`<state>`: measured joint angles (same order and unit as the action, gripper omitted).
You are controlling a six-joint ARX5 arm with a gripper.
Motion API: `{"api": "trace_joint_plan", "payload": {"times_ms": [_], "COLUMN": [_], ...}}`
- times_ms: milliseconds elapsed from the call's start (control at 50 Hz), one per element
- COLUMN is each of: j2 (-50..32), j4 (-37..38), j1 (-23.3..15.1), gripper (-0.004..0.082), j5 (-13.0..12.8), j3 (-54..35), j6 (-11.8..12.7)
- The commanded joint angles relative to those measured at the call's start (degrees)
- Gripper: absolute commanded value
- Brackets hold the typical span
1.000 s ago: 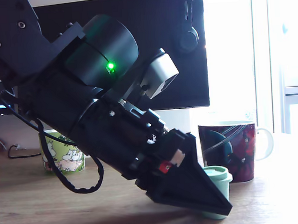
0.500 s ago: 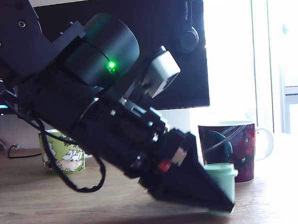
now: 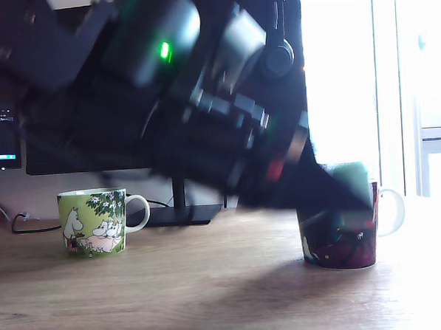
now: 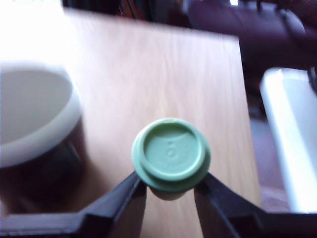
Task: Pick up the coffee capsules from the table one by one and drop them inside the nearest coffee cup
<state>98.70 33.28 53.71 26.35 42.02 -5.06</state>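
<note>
The mint green capsule (image 4: 171,153) sits pinched between the two black fingers of the gripper (image 4: 170,191), its jaws closed narrowly on the tapered body just under the flanged rim. It is smooth matte plastic, round, with a shallow dished end and tiny raised dots in the middle. It hangs in the air above the pale wooden table (image 4: 148,74), whose grain runs in long soft streaks.

Close beside it stands the dark mug (image 3: 341,229), glossy ceramic with a red and teal pattern, a white handle and a creamy white inside (image 4: 29,106). In the exterior view the arm is a heavy black smear of motion blur, and only a faint green patch (image 3: 352,174) shows near the mug's rim, so I cannot tell from there whether the capsule is over the opening or just beside it.

Toward the exterior view's left is a green mug (image 3: 95,222) with cartoon figures, sharp and well apart. Behind stands a black monitor (image 3: 277,118) on a flat stand, half hidden by the arm. The window glare washes out the exterior view's right.
</note>
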Motion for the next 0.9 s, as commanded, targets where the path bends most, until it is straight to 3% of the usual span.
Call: {"api": "trace_joint_plan", "payload": {"times_ms": [0,140,300,500,880], "j2": [-1.33,-1.33,-1.31,-1.27,-0.33], "j4": [1.07,-1.6,-13.18,-25.92,-33.33], "j1": [-0.66,-2.08,-3.43,-4.74,-4.85], "gripper": [0.0195,0.0195,0.0195,0.0195,0.0198], "j5": [-0.63,-1.79,-4.59,-5.4,-7.65], "j3": [2.43,6.91,14.29,20.92,24.02], "j6": [0.42,0.59,0.5,-0.7,-1.4]}}
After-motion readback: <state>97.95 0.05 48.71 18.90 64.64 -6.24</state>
